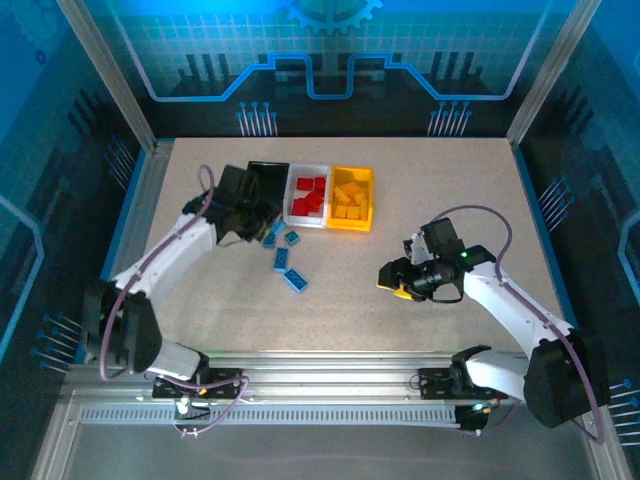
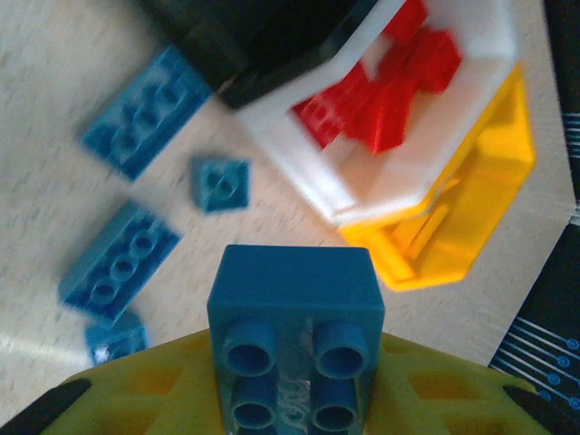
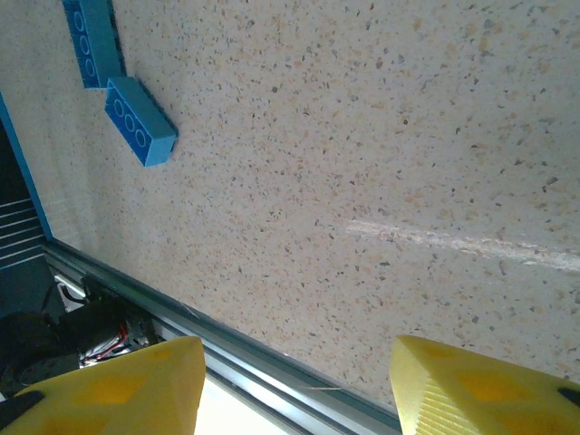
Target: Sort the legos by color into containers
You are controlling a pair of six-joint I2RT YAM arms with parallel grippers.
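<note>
At the table's left, the left gripper is clamped on a blue two-by-two studded plastic brick. Its yellow fingers are tight to both sides, and the studs face the wrist camera. The top view puts it at the near-right corner of the black rectangular plastic bin. I can't tell whether the brick is over the bin or just short of it. The arm blocks most of the black bin's inside.

Four loose blue studded bricks lie on the speckled tabletop just on the near side of the bins. They are close together and apart from the held brick.

Next right, joined to the black bin, is a white rectangular plastic bin with red bricks piled inside. Joined to that is a yellow rectangular plastic bin with yellow-orange bricks inside.

Well right of the row, the right gripper sits over bare tabletop. Its fingers are spread wide, with nothing between them and touching nothing. Its wrist view has two of the blue bricks close together at top-left and the aluminium table-edge rail by the fingers.
</note>
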